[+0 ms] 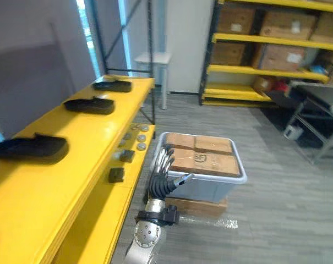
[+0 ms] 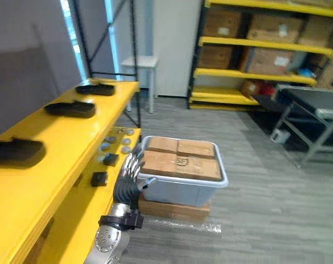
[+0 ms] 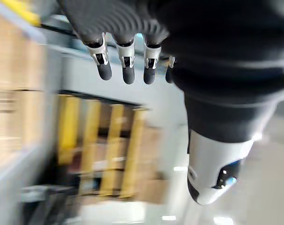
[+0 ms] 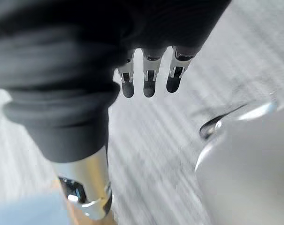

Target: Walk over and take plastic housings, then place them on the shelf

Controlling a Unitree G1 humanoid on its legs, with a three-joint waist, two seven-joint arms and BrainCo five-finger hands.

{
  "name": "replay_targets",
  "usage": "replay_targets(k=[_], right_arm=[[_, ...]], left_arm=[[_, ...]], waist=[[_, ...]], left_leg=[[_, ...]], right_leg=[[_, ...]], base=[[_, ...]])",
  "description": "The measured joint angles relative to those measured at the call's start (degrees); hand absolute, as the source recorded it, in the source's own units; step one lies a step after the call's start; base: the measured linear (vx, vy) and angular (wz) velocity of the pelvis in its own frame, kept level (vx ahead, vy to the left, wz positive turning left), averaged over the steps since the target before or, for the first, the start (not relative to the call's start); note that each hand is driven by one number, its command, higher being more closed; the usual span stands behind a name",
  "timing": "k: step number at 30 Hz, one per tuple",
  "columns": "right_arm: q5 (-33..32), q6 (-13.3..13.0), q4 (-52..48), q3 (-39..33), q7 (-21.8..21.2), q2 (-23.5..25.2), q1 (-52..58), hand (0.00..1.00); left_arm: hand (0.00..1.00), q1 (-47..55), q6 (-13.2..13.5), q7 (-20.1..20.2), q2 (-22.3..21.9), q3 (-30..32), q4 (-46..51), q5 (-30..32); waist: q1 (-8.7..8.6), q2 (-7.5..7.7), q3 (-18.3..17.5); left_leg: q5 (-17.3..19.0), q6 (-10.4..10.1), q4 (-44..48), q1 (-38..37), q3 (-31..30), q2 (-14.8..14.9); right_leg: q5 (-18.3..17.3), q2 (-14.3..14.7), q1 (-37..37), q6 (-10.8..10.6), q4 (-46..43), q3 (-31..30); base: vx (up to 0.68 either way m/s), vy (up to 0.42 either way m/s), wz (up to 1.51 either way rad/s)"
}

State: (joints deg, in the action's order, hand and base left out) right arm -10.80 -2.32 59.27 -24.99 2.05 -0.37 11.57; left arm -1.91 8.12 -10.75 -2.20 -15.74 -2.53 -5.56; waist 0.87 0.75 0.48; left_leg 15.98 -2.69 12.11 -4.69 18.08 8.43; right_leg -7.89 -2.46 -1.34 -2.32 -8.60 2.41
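The left hand (image 1: 162,174) is raised in front of the robot, its fingers (image 1: 165,158) loosely extended and slightly apart, the thumb out to one side, with nothing in its grasp; its own wrist view shows the same relaxed, empty fingers. The right hand (image 4: 149,83) hangs over the grey floor (image 4: 179,154) with its fingers straight and holding nothing. From the head camera, just past the left hand stands a grey plastic tote (image 1: 210,190) packed with brown cardboard boxes (image 1: 207,159), and the tote rests on a flat cardboard box (image 1: 202,207) on the floor. To the robot's left runs the yellow shelf (image 1: 61,192). Three black plastic housings lie in a row on its top surface, well apart from one another: the nearest housing (image 1: 31,148), the middle housing (image 1: 90,105) and the far housing (image 1: 112,86) close to the shelf's end. On the shelf's lower ledge, near the left hand, lie two small black parts (image 1: 116,175) and several round silver pieces (image 1: 140,146). Beyond the shelf's end stands a small white table (image 1: 153,58). Against the back wall is a yellow storage rack (image 1: 265,39) loaded with more cardboard cartons, and a grey metal table (image 1: 320,102) stands at the right.
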Motion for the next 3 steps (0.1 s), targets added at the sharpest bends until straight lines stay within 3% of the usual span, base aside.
replay_targets(k=[3], right_arm=[[1.0, 0.7, 1.3, -0.9, -0.1, -0.3, 0.0, 0.00]], left_arm=[[0.00, -1.0, -1.2, 1.5, -0.2, 6.2, -15.3, -2.3]], waist=[[-0.22, -0.40, -0.3]], left_leg=[[-2.9, -1.6, -3.5, -0.5, -1.2, -0.5]], right_leg=[[2.4, 0.7, 0.5, -0.1, 4.2, -0.6]], base=[[0.06, -0.028, -0.24]])
